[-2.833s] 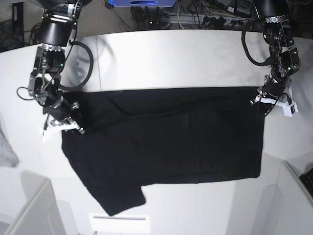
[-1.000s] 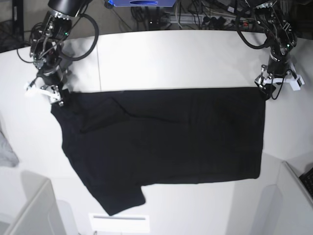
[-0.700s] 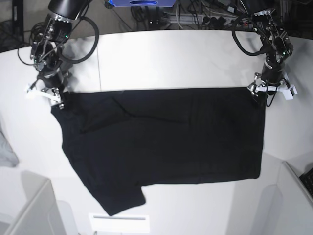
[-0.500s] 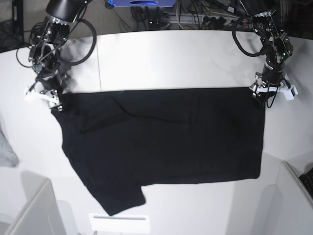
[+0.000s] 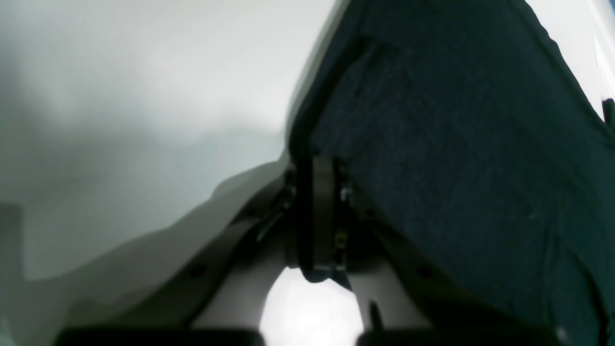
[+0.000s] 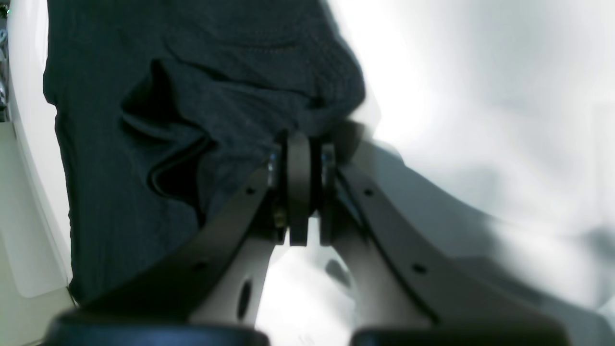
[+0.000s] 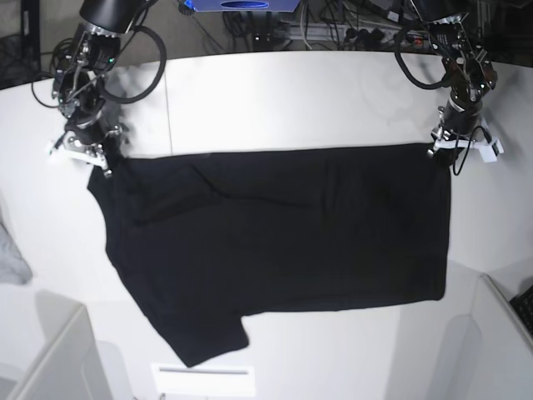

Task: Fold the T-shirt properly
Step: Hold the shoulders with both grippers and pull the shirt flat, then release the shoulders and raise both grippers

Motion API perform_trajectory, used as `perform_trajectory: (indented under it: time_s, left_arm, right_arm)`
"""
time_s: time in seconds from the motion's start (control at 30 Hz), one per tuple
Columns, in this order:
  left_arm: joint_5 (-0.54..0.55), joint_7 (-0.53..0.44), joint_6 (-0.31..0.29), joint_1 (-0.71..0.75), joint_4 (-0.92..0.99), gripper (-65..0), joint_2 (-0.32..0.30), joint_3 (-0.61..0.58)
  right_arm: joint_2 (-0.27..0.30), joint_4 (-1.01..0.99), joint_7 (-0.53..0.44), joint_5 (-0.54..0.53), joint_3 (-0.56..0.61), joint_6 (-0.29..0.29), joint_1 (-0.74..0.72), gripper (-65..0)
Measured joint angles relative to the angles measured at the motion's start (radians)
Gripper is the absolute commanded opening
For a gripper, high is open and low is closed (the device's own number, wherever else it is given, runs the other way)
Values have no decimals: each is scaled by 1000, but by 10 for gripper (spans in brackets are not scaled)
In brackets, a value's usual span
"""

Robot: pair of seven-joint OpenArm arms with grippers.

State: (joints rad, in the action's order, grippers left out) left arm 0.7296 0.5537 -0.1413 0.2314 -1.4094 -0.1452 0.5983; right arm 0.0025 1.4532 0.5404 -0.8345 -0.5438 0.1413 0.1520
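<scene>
A: Start at the left gripper (image 5: pixel 319 211); in its wrist view we see the jaws pressed together on the edge of the T-shirt (image 5: pixel 456 144), at what we take to be a hem corner; in the base view that gripper (image 7: pixel 454 150) sits at the far right corner of the cloth, low over the bench (image 7: pixel 291 92).

B: And the right gripper (image 6: pixel 298 192) reads the same way; its jaws are drawn in tight with a bunched fold of black fabric pinched at the tips; from the base view it (image 7: pixel 92 154) sits at the far left corner, near the shoulder end.

A: So we hold the two ends of one long edge; we judge that is deliberate, since a pinch at each end keeps that edge taut and straight between us, which a clean fold needs.

B: Agreed; moving outward, the T-shirt (image 7: pixel 283 242) lies spread flat on the white bench, lengthways across the base view, one sleeve jutting toward the near edge at lower left; only plain black fabric shows.

A: Some creases run diagonally near the right gripper's end; we think they come from the pull of that pinch.

B: Our judgement: the fold is not yet made; the likely next move is to drag this held edge, and the T-shirt with it, toward the far edge of the bench, both arms level, or the cloth will skew.
</scene>
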Motion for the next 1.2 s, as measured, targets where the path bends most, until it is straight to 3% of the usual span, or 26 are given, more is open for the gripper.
perform_trajectory:
  time_s: [0.17,0.53,0.83,1.2]
  left_arm:
    - [-23,40,13,95,-94,-650,-37,-4]
    - [-26,56,21,240,-240,-650,-46,-5]
    - [-26,52,21,336,-253,-650,-47,-3]
    - [-21,32,20,417,-259,-650,-49,3]
  right_arm:
    - [-23,73,20,5,-41,1,67,-650]
    - [-45,239,34,5,-49,8,245,-650]
    - [-77,282,31,2,-50,7,356,-650]
    - [-77,326,28,4,-50,2,448,-650]
